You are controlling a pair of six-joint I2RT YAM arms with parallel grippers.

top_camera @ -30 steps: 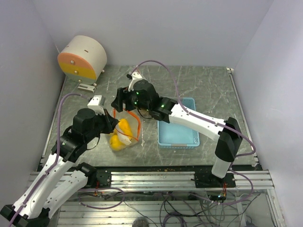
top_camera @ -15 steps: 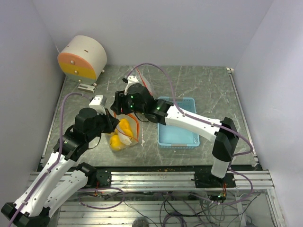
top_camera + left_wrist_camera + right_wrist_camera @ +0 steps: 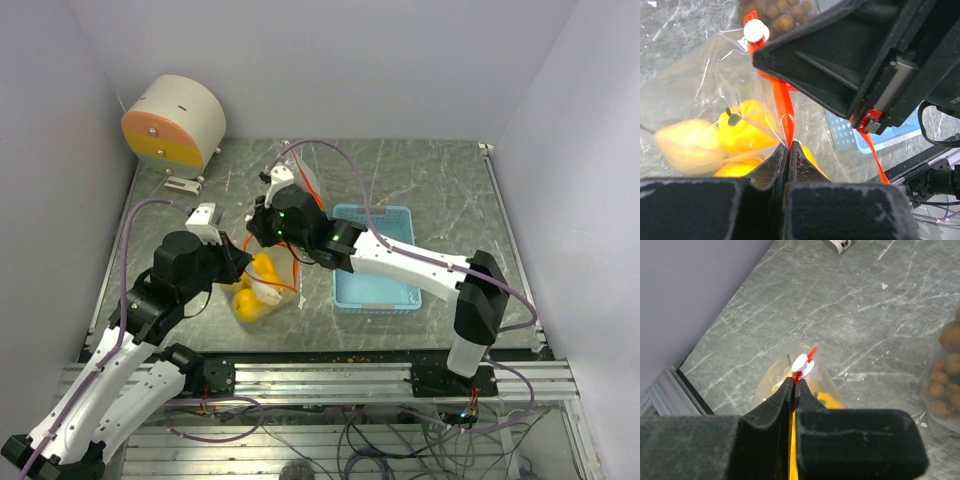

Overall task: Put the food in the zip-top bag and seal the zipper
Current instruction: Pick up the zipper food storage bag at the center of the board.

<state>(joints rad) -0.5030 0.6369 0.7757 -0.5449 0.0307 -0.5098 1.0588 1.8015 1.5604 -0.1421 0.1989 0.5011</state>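
Observation:
A clear zip-top bag [image 3: 262, 292] lies on the table with yellow round fruits [image 3: 256, 300] inside. In the left wrist view those yellow fruits [image 3: 742, 126] show through the plastic, and my left gripper [image 3: 789, 146] is shut on the bag's red zipper strip [image 3: 783, 105]. My right gripper [image 3: 793, 382] is shut on the same red strip, just below the white slider [image 3: 802, 364]. In the top view my left gripper [image 3: 236, 262] and right gripper [image 3: 262, 224] sit close together over the bag's mouth. A cluster of small brown balls [image 3: 944, 375] lies beside the bag.
A light blue tray [image 3: 376, 290] sits right of the bag, under the right arm. A round cream and orange drum [image 3: 172, 122] stands at the back left, a small white bracket [image 3: 183, 184] by its foot. Walls close in on the left, the back and the right.
My right gripper's jaws have closed from open onto the zipper strip by the slider, and its wrist has turned. The left gripper has kept its grip.

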